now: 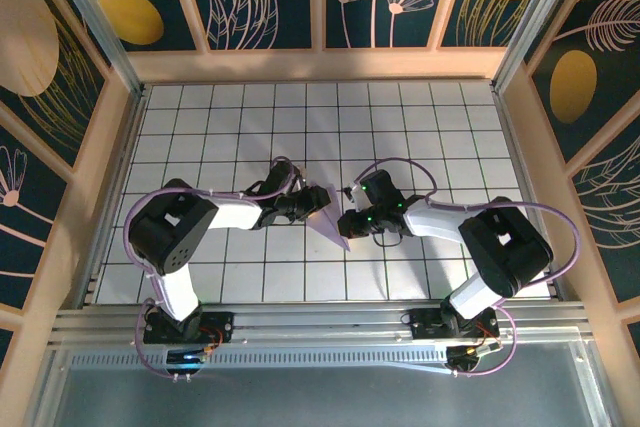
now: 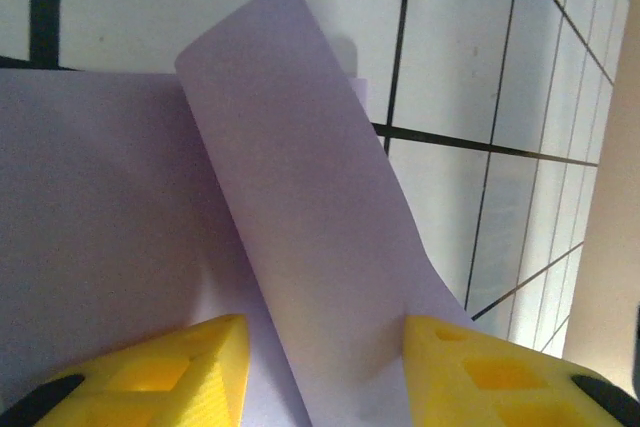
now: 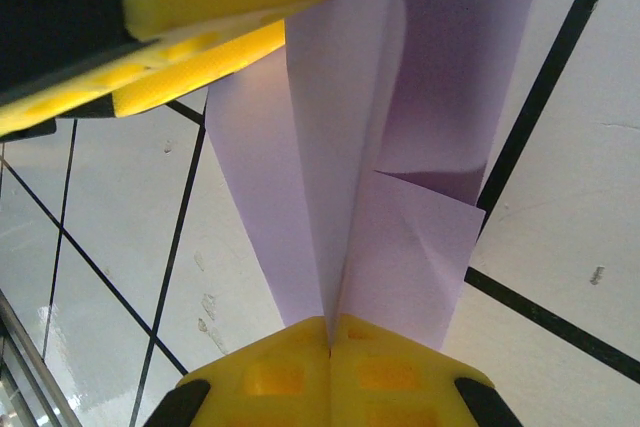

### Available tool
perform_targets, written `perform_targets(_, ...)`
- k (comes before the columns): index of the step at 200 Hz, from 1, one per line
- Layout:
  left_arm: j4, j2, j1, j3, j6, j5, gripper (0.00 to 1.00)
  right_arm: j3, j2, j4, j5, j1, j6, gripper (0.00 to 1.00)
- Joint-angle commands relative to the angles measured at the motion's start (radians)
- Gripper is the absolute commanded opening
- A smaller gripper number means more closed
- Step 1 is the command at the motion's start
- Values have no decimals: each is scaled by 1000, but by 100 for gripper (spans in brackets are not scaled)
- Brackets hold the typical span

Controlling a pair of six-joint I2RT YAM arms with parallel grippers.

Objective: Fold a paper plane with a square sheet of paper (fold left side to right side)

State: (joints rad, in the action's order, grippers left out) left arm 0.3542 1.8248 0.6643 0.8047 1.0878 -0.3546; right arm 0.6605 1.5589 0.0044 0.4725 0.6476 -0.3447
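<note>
Right wrist: right hand clamps the paper plane, left hand open astride it

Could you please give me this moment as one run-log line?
left gripper: open, straddling paper flap | right gripper: shut on paper | fold: unfinished

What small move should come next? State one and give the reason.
Probably close the left gripper on the raised flap of the thin lavender paper sheet: its yellow fingers stand apart either side of that flap, while the right gripper pinches the paper.
</note>
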Motion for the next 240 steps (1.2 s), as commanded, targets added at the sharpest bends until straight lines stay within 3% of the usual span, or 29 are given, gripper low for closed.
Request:
perform_targets(1, -64, 26, 9, 32, -28, 19, 45, 1, 15, 13, 12, -7, 26, 0)
perform_targets(85, -134, 52, 12, 56, -47, 45, 46, 14, 17, 2, 29, -13, 32, 4)
perform_targets(134, -147, 57, 12, 65, -52, 48, 46, 23, -55, -8, 68, -35, 17, 26)
perform_targets(178, -146, 57, 12, 65, -51, 48, 46, -10, -129, 35, 203, -149, -25, 45)
perform_targets(240, -144, 52, 11, 64, -52, 48, 46, 7, -8, 147, 277, -170, -93, 41)
